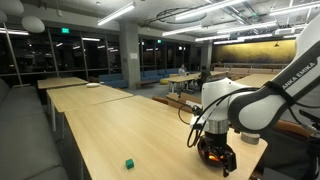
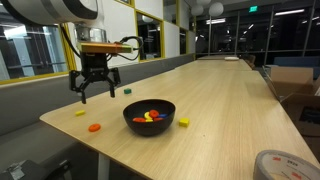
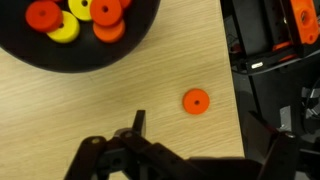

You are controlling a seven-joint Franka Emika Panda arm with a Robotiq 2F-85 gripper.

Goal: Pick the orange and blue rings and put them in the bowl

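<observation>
End effector (image 2: 97, 92) is hanging over the counter (image 2: 230, 110), jaws apart, carrying nothing. An orange ring (image 3: 195, 101) is lying on the counter outside the bowl (image 2: 148, 129), near the edge, so that pick is looking undone. The bowl is already holding orange and yellow pieces (image 3: 105, 12); they look like rings. The blue ring is possibly the blue piece showing in the bowl. The wrist view is cutting off most of the bowl.

Open office: long wooden tables (image 1: 105, 128), glass-walled rooms (image 2: 150, 38).
</observation>
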